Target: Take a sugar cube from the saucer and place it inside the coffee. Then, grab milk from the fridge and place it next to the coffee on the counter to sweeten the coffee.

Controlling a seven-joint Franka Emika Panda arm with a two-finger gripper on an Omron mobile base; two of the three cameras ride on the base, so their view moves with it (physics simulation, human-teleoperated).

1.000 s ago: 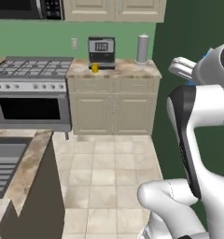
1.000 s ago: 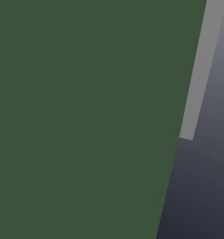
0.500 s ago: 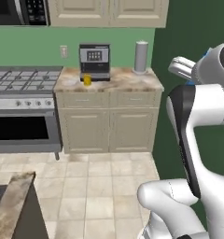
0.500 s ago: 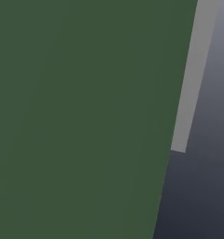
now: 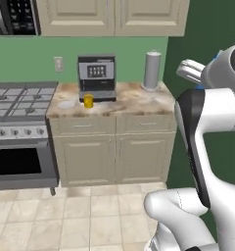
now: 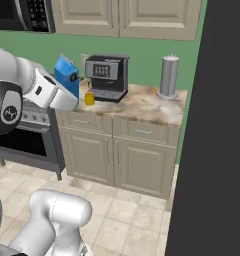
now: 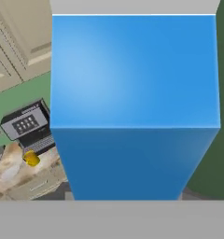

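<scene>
A black and grey coffee machine (image 5: 96,77) stands against the green wall (image 5: 134,51), with a grey cylindrical canister (image 5: 152,70) upright well to its right. Cream upper cabinets (image 5: 114,17) hang above, and a microwave (image 5: 14,17) shows at the top left over a gas stove (image 5: 19,127) with a dark oven door. Pale floor tiles (image 5: 80,215) run below the cream base cabinets (image 5: 114,154).

bare counter (image 5: 139,102) right of coffee (image 5: 88,101), coffee machine (image 5: 96,77) close behind
</scene>
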